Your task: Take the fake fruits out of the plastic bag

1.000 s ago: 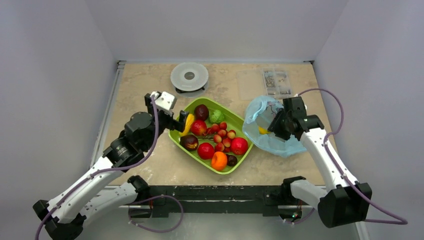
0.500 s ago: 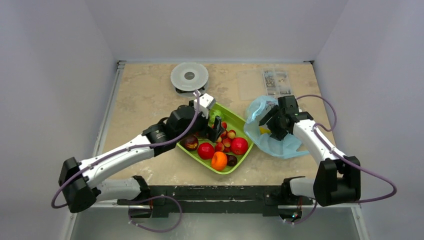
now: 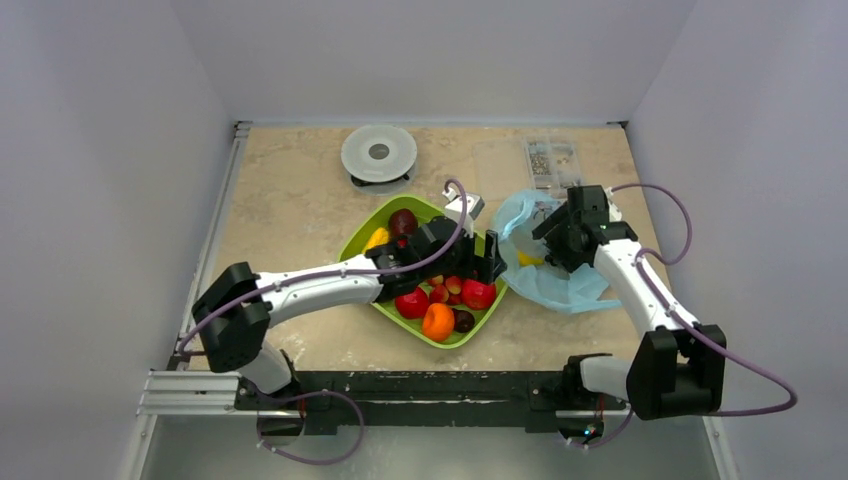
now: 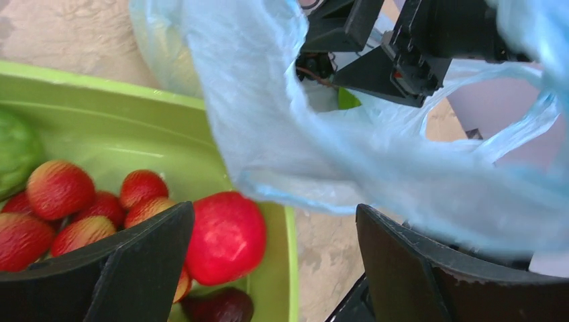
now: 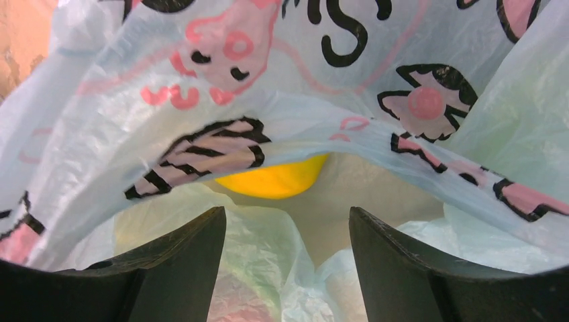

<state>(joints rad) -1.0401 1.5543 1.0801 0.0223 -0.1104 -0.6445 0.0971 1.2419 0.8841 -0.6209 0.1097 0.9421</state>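
1. The plastic bag (image 3: 560, 290) lies on the table (image 3: 290, 190) at 3 o'clock of the green tray (image 3: 362, 230), with its open end nearest the tray.
2. The left gripper (image 3: 492, 258) reaches across the tray to that open end, jaws spread wide and pinching nothing.
3. In the left wrist view the bag's blue film hangs at 12 to 2 o'clock of the gap between those jaws. A red ball (image 4: 225, 235) lies in the tray beneath them.
4. The right gripper (image 3: 556, 238) sits over the middle of the bag, jaws spread. Pale film shows in the gap, and contact cannot be judged.
5. A yellow fruit (image 5: 275, 181) rests inside the bag, at 12 o'clock just beyond the right jaws.
6. An orange (image 3: 437, 322) lies at the tray's 5 o'clock end.
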